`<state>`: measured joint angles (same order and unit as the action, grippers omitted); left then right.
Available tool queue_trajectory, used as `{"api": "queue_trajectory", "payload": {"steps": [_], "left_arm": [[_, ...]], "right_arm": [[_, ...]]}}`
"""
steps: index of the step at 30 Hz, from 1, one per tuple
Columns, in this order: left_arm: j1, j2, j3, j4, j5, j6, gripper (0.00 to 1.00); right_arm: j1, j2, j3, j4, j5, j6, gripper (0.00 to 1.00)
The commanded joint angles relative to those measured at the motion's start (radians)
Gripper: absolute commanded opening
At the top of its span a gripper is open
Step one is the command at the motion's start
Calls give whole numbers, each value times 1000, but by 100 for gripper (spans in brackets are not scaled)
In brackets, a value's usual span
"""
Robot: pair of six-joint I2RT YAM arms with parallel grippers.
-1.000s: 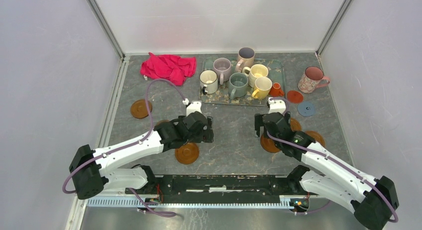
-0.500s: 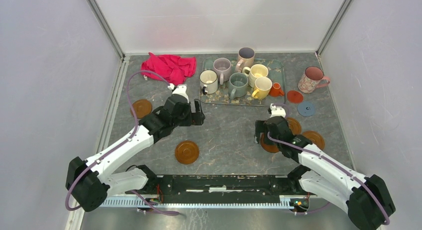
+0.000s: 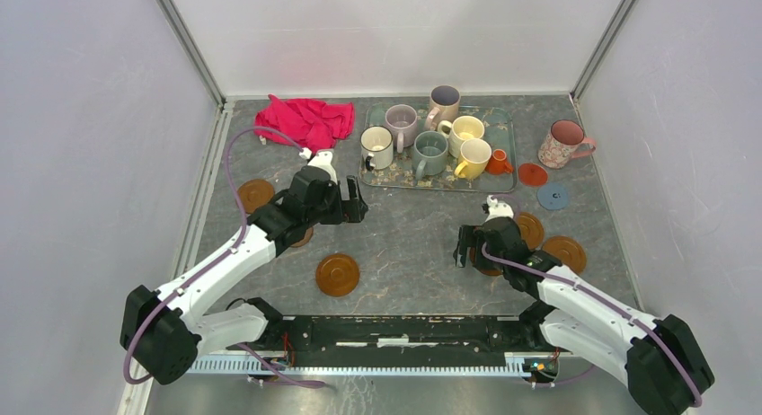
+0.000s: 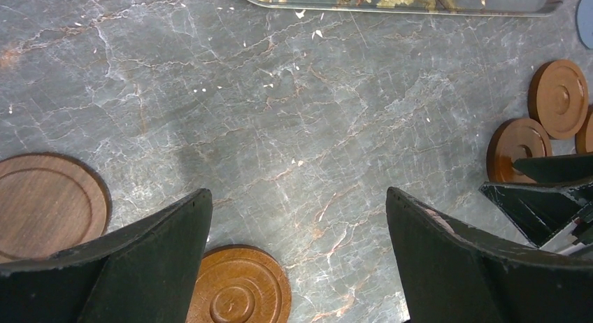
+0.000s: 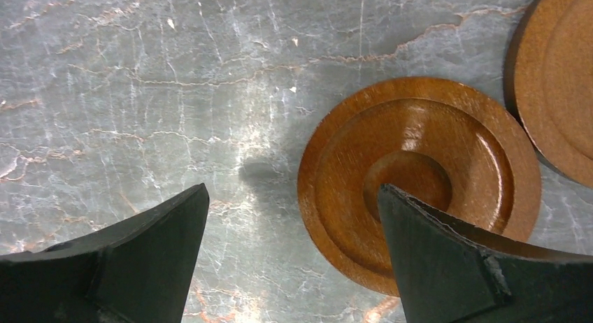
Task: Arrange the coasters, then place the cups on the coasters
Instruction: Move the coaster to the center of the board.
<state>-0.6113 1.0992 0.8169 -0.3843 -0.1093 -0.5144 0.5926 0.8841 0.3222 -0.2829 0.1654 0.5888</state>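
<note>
The left pincer (image 3: 353, 204) is held spread wide above the table (image 3: 404, 244), with nothing between its fingers, and an amber coaster (image 3: 338, 275) is seen nearer the arm bases. The right pincer (image 5: 294, 190) is likewise spread and empty, one finger over a second amber coaster (image 5: 419, 176). Most cups (image 3: 430, 154) are gathered on the teal tray (image 3: 406, 183). A floral mug (image 3: 564, 144) is set apart on the table, near the red coaster (image 3: 532, 174) and the blue coaster (image 3: 553, 196).

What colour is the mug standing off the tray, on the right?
The mug is pink with a small floral-looking pattern, clearest in the top external view.
</note>
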Motion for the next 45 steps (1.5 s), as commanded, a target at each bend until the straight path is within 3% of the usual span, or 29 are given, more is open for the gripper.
{"api": "queue_trajectory", "payload": {"steps": [1,16,28,45], "left_arm": [[10,-18,-5,58,42,58,100],[11,-15,-25,64,54,54,100],[12,-12,-30,62,66,54,100],[12,-7,-30,60,71,58,100]], "right_arm": [[1,39,-22,23,-87,16,98],[286,108,48,-27,-40,66,98],[530,352,223,46,-13,89,98],[608,573,462,58,-16,16,98]]}}
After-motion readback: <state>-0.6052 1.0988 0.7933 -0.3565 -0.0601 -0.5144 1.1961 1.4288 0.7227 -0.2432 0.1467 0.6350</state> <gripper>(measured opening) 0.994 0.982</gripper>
